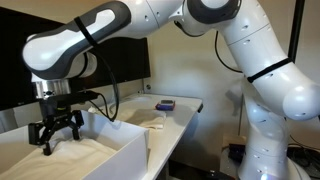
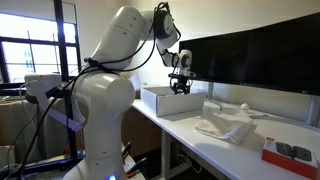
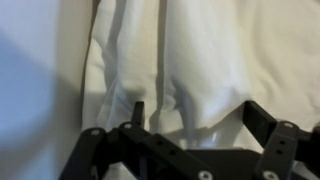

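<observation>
Gripper: the gripper is hanging fingers-down over the white box; its fingers are standing wide apart and gripping nothing.
Cloth: the white cloth is lying inside the box, directly under the gripper; in the wrist view it is filling the frame with long soft creases, and the dark fingers are poking in along the bottom edge; whether the tips are touching the fabric, I cannot tell.
Box: it is sitting open-topped on the surface; in an exterior view it is taking up the near left corner.
Crumpled cloth: a second, crumpled cloth is lying on the surface just beside the box, outside it.
Flat case: a dark-and-red flat case is resting on the surface well apart from the box, beyond the crumpled cloth; both exterior views are showing it.
Monitor: a dark monitor is standing along the far edge of the surface, behind the gripper.
</observation>
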Controlling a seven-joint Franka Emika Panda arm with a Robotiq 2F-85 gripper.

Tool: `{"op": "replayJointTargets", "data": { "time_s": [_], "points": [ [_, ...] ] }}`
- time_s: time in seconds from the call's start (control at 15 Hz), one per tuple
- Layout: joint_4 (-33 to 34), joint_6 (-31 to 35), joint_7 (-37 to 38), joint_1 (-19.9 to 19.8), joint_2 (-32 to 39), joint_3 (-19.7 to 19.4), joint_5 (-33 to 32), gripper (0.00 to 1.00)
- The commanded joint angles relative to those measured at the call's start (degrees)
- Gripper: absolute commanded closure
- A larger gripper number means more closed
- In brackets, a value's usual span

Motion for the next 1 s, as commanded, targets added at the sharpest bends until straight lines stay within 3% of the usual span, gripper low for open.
{"op": "replayJointTargets", "data": {
  "time_s": [0.0,0.27,0.33,0.47,0.93],
  "points": [
    [-0.17,-1.57,-0.83,-1.26,1.50,1.68,3.76,0.00],
    [0.41,-0.95,-1.87,-1.10,2.76,2.97,7.36,0.02],
    [0.54,-0.80,-1.47,-0.95,2.54,2.92,7.45,0.26],
    [0.86,-0.43,-0.90,-0.61,2.03,2.74,6.96,0.30],
    [3.10,-0.28,-0.75,-0.15,1.20,2.57,5.97,0.77]
  ]
}}
